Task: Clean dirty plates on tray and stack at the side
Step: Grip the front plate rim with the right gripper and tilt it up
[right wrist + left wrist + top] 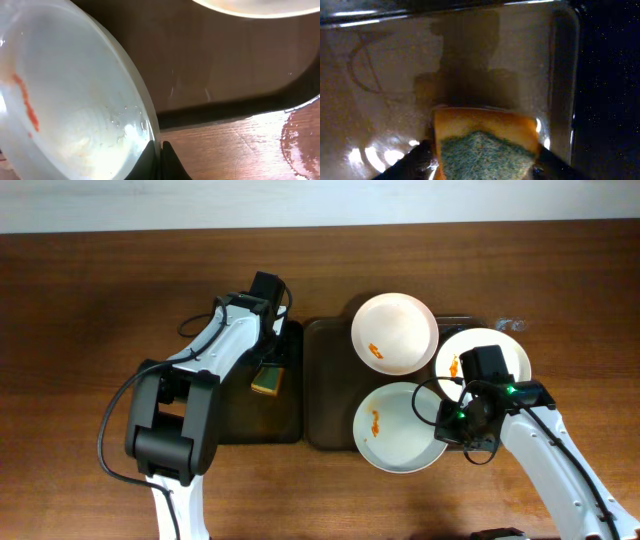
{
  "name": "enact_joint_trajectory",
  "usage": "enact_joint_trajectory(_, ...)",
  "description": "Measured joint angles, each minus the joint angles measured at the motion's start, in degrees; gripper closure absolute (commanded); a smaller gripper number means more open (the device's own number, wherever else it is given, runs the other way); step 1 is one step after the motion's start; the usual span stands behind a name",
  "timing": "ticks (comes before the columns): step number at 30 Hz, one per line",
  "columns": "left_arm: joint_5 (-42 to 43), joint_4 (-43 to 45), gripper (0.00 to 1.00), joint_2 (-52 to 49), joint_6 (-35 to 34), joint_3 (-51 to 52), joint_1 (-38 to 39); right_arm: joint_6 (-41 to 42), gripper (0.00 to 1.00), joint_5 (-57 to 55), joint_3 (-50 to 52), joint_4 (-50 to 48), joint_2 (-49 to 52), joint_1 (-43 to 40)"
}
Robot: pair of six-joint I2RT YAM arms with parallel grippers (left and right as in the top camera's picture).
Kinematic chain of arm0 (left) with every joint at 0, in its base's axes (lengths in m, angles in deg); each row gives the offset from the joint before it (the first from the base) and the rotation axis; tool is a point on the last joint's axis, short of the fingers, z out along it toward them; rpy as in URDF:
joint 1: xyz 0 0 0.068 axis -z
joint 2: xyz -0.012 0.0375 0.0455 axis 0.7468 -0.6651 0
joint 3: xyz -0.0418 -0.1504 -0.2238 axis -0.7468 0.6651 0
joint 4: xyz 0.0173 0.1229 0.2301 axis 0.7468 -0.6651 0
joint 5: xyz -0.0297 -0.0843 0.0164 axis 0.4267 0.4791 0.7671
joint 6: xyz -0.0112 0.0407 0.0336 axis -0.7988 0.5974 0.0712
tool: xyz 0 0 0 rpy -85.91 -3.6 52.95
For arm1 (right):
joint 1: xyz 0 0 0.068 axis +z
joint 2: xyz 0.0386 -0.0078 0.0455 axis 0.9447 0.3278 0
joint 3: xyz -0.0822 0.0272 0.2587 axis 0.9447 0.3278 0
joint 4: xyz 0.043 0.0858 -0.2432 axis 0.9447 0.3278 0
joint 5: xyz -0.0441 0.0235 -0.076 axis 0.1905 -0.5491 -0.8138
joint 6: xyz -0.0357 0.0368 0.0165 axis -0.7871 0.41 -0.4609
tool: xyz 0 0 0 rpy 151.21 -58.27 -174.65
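Three white plates lie on the brown tray [325, 380]: one at the back [394, 332], one at the right [490, 345] overhanging the rim, one at the front [400, 430]. Each has an orange smear. My right gripper [447, 420] is shut on the front plate's right rim. In the right wrist view the fingers [160, 155] pinch that rim, with the plate [75, 100] tilted to the left. My left gripper [266, 370] is closing on a yellow sponge with a green pad [267, 383], over the black tray. The left wrist view shows the sponge [485, 150] between the fingers [482, 162].
The narrow black tray [240, 415] lies left of the brown tray, touching it. Its wet floor [395, 75] and right rim show in the left wrist view. Bare wooden table [240, 145] lies right of the brown tray. Another plate's edge [250, 7] shows at the top.
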State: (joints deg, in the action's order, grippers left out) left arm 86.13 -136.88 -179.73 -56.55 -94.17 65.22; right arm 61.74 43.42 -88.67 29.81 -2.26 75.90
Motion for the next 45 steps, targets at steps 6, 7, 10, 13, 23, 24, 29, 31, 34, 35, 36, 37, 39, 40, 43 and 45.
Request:
enact_joint_trajectory(6, -0.83, -2.03, 0.12, 0.00, -0.20, 0.00, -0.15, -1.29, 0.96, -0.04, 0.00, -3.08, 0.00, 0.00)
enact_joint_trajectory(7, -0.94, -2.67, 0.16, 0.00, -0.20, 0.00, -0.39, -1.33, 0.96, -0.04, 0.00, -3.23, 0.00, 0.00)
enact_joint_trajectory(10, -1.01, -3.50, 0.34, 0.00, -0.02, 0.00, -1.99, -1.31, 0.96, 0.02, 0.00, -3.39, 0.00, 0.00)
enact_joint_trajectory(13, -0.55, -5.81, 0.66, 0.00, -0.07, 0.00, -2.08, -1.36, 0.96, 0.22, 1.49, -5.99, 0.00, 1.09)
enact_joint_trajectory(23, 0.74, -7.67, 1.00, 0.00, -0.13, 0.00, -2.03, -1.33, 0.96, 0.42, 2.12, -8.44, 0.00, 1.36)
enact_joint_trajectory(24, 0.74, -7.65, 1.00, 0.00, -0.15, 0.00, -2.03, -1.33, 0.96, 0.42, 2.12, -8.72, 0.00, 1.36)
enact_joint_trajectory(29, 0.74, -10.73, 1.00, 0.28, -0.20, -0.83, -2.34, -2.45, 0.96, 0.63, 2.12, -8.90, 0.00, 1.36)
enact_joint_trajectory(31, 0.61, -11.10, 1.00, 3.74, -0.20, -0.87, -2.95, -2.45, 0.96, 1.16, 2.12, -8.87, 0.00, 1.36)
enact_joint_trajectory(34, -5.81, -11.13, 1.00, 13.07, -0.20, -1.62, -3.08, -2.75, 0.96, 1.73, 2.12, -9.25, 0.00, 1.36)
enact_joint_trajectory(35, -8.20, -11.17, 1.00, 14.93, -0.20, -2.19, -2.97, -2.86, 0.96, 1.73, 2.12, -9.55, 0.00, 1.36)
enact_joint_trajectory(36, -10.82, -11.65, 1.00, 16.09, -0.20, -2.71, -2.82, -2.82, 0.96, 1.73, 2.12, -9.92, 0.00, 1.36)
enact_joint_trajectory(37, -11.13, -12.09, 1.00, 16.13, -0.20, -2.71, -2.82, -3.23, 0.96, 1.73, 2.12, -10.19, 0.00, 1.36)
enact_joint_trajectory(39, -10.14, -12.81, 1.00, 16.00, 0.70, -2.58, -2.82, -4.59, 0.96, 1.73, 2.12, -10.62, 0.00, 1.36)
enact_joint_trajectory(40, -8.59, -12.79, 1.00, 16.00, 2.08, -2.58, -2.82, -5.73, 0.96, 1.75, 2.12, -10.60, 0.00, 1.36)
enact_joint_trajectory(43, -5.11, -13.88, 1.00, 16.00, 3.85, -2.58, -2.62, -7.13, 0.96, 1.73, 2.12, -10.62, 0.00, 1.36)
enact_joint_trajectory(45, -5.49, -14.05, 1.00, 16.00, 4.15, -2.58, -2.03, -7.30, 0.96, 1.75, 2.12, -10.64, 0.00, 1.36)
